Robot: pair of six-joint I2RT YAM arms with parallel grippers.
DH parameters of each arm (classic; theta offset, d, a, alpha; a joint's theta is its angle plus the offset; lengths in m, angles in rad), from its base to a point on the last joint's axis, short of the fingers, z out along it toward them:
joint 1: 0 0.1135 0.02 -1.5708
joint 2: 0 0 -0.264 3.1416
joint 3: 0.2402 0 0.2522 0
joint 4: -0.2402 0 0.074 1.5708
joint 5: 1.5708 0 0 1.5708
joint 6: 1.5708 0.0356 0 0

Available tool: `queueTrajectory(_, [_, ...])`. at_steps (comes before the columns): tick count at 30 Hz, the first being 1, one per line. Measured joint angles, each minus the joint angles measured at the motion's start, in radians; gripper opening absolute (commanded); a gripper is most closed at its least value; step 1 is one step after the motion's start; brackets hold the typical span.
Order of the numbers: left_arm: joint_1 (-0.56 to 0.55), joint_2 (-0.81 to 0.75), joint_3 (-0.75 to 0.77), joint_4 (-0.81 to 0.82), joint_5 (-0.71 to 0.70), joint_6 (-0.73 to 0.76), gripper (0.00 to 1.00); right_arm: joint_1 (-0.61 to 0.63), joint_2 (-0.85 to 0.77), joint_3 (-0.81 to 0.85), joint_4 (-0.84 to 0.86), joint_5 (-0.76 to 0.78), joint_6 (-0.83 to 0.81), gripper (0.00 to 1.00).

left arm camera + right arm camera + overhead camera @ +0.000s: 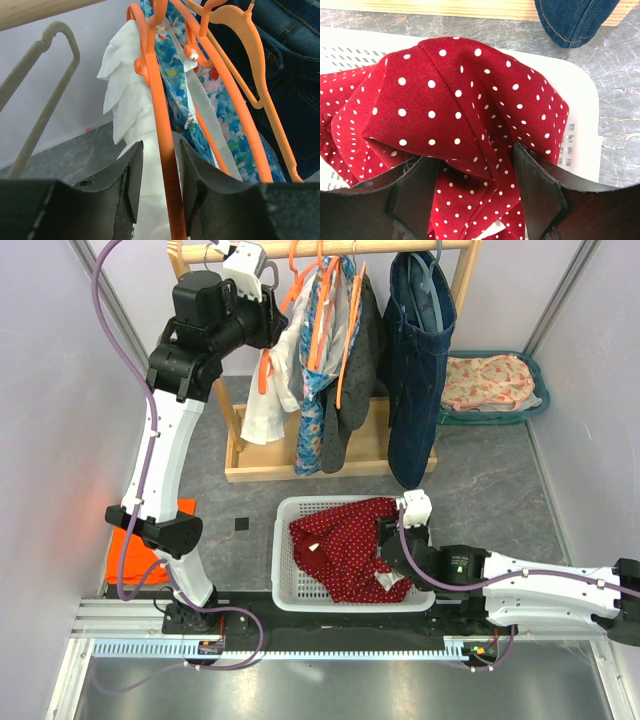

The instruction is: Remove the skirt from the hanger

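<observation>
A white tiered skirt (262, 405) (127, 100) hangs from an orange hanger (162, 150) at the left end of the wooden rail (330, 248). My left gripper (268, 315) (159, 165) is raised to the rack, open, with the hanger's arm running between its jaws, close to the right one. A red polka-dot garment (340, 540) (455, 100) lies bunched in the white basket (285, 585) (580, 100). My right gripper (385, 540) (475, 175) is low over it, open, with a fold of the red cloth between its fingers.
On the rack hang a blue floral garment (318, 370) and a dark dotted one (360, 370), on more orange hangers, and a denim piece on a grey one. An empty grey hanger (50, 100) hangs left. A teal tray (535, 405) sits at the back right. The rack's wooden base (300, 472) lies behind the basket.
</observation>
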Motion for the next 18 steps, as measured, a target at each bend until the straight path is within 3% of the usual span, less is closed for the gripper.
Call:
queueTrajectory(4, [0.000,0.000,-0.003,0.002,-0.003,0.000,0.33,0.000,-0.005,0.024,-0.029,0.008,-0.001,0.69])
queueTrajectory(7, [0.000,0.000,-0.021,0.006,-0.008,0.004,0.03,0.000,-0.021,0.072,-0.043,0.020,-0.011,0.75])
queueTrajectory(9, [0.000,0.000,-0.035,0.013,-0.024,0.014,0.02,0.000,-0.031,0.124,-0.058,0.034,-0.023,0.80])
queueTrajectory(18, [0.000,0.000,-0.017,0.008,-0.051,0.024,0.02,0.000,-0.079,0.343,-0.064,0.057,-0.106,0.85])
